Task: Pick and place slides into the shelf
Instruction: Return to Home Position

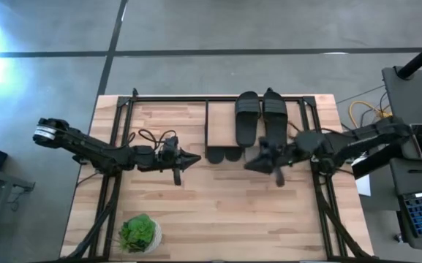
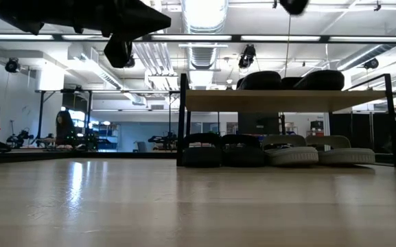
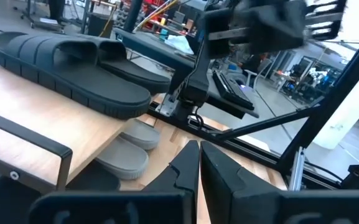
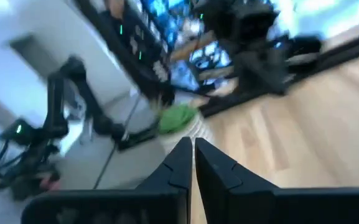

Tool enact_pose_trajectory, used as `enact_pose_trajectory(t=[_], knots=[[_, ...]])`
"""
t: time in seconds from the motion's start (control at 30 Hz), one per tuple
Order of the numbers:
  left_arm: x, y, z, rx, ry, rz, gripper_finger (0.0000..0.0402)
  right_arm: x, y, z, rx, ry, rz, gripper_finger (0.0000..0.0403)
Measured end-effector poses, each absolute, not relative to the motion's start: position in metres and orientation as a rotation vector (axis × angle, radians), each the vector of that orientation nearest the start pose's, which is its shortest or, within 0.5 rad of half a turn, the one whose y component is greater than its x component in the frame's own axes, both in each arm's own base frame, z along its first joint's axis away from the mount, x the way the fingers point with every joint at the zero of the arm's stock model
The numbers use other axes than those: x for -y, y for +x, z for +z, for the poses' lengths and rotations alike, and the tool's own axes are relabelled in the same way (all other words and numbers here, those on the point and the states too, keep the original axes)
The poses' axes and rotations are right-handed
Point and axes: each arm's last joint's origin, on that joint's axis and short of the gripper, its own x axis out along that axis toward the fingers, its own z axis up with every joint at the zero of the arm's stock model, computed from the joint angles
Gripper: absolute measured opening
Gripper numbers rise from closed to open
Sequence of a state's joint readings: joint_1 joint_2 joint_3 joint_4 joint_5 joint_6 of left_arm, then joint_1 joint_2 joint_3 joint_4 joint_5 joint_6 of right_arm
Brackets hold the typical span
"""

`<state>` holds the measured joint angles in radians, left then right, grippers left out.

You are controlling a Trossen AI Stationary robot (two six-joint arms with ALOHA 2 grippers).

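The shelf (image 1: 218,100) stands at the table's far edge, a black frame under a light wooden top board (image 2: 280,101). One black pair of slides (image 1: 260,117) lies on that board. Below it, soles on the table, a second black pair (image 2: 222,151) sits next to the light grey pair (image 2: 314,152). The left wrist view shows the upper black pair (image 3: 73,59) and the grey pair (image 3: 126,149) beneath. My left gripper (image 1: 190,159) hovers shut above the table, left of the shelf. My right gripper (image 1: 253,164) hovers shut in front of the shelf. Both hold nothing.
A green potted plant (image 1: 139,232) stands near the table's near-left corner, also visible in the right wrist view as the plant (image 4: 178,118). Black frame rails run along the table's left, right and far edges. Bare wood (image 1: 225,212) lies between the arms and the near edge.
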<state>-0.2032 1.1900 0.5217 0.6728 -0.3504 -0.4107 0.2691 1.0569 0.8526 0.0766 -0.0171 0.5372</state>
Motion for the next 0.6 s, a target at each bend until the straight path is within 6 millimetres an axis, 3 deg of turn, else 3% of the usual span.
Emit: enact_pose_trajectory(t=[0.2,0.3,0.43,0.6], knots=[[0.040,0.243,0.243,0.029,-0.401,0.147,0.0000,-0.041,0.166,0.299,-0.038,0.493,0.246,0.0013],[0.040,0.242,0.241,0.021,-0.381,0.149,0.0000,-0.037,0.146,0.282,0.007,0.541,0.250,0.0013],[0.039,0.242,0.240,0.006,-0.273,0.152,0.0000,-0.036,0.132,0.263,0.036,0.551,0.293,0.0013],[0.031,0.243,0.239,0.013,-0.271,0.214,0.0000,-0.032,0.126,0.225,0.016,0.547,0.178,0.0013]])
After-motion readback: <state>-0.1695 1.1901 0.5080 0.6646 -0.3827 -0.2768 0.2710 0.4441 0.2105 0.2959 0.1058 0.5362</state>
